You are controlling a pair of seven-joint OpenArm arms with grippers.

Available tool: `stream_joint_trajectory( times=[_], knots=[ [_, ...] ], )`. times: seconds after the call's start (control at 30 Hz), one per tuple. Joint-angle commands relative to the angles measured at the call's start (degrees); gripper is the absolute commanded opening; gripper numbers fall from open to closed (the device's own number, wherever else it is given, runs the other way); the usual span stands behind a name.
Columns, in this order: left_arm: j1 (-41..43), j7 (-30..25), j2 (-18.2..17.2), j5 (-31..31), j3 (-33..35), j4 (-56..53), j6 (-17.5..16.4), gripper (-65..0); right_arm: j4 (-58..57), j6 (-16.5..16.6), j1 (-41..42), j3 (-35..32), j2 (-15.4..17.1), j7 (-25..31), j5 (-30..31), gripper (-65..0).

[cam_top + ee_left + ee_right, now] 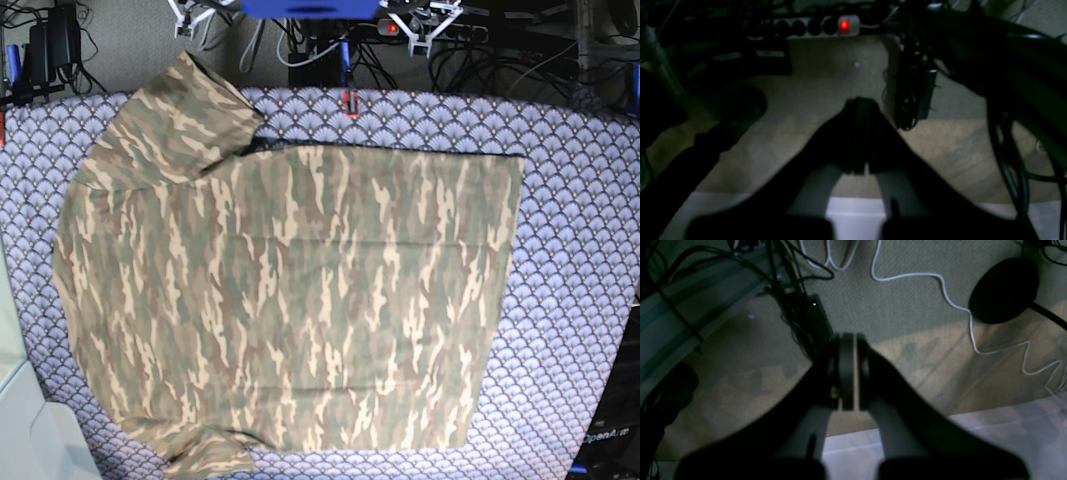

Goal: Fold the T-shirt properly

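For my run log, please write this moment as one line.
T-shirt: spread flat, unfolded | patterned cloth: under it | left pincer: shut, empty | right pincer: shut, empty

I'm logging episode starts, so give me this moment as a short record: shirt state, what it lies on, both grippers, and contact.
shirt: T-shirt spread flat, unfolded, sleeves out
surface: patterned cloth under it
left gripper: shut, empty, off the table over the floor
right gripper: shut, empty, off the table over the floor
contact: neither gripper touches the T-shirt
folding: not begun
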Motion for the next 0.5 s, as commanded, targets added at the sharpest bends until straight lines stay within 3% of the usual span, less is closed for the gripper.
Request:
stream_joint_trajectory(
  times=[0.0, 0.23, 0.47],
  knots=[
    [0.05, -0.22, -0.08, 0.16, 0.01, -0.13, 0.05, -64.6, 0.24, 0.47, -0.36, 0.08, 0.15, 0.21, 0.1, -65.0],
    [-0.12, 3.83, -0.26, 0.16, 0.19, -0.04, 0.05, -64.6, 0.33, 0.47, -0.62, 0.0, 0.42, 0.56, 0.19, -65.0],
    [0.14, 3.74, -0.44, 0.16, 0.19, 0.22, -0.03, -64.6, 0.51, 0.56, -0.62, 0.0, 0.42, 0.65, 0.19, -65.0]
  ],
)
